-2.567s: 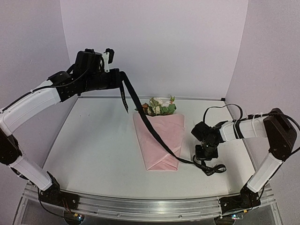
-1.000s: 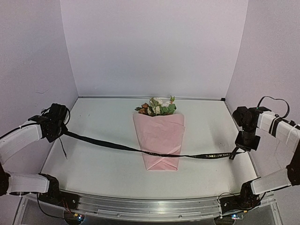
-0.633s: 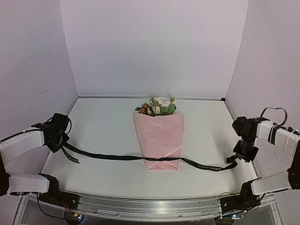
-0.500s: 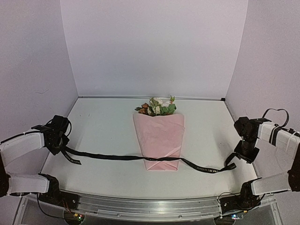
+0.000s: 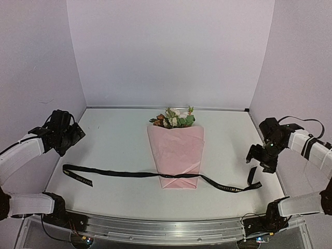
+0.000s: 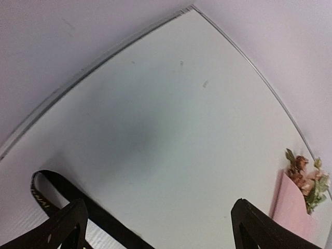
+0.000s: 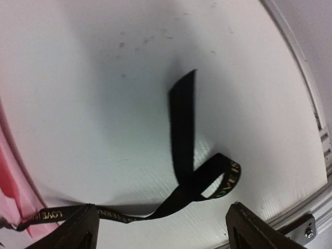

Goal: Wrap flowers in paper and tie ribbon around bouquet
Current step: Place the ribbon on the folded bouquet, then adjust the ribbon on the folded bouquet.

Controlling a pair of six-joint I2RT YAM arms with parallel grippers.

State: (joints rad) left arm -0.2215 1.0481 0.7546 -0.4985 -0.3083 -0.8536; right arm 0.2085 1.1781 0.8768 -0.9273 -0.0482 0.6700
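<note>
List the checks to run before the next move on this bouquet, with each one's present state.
1. The flowers sit inside the paper cone: ok.
2. The ribbon lies across the narrow end of the bouquet: ok.
3. The ribbon is tied: not ok; both ends lie loose on the table.
4. The left end effector is open and holds nothing: ok.
5. The right end effector is open and holds nothing: ok.
</note>
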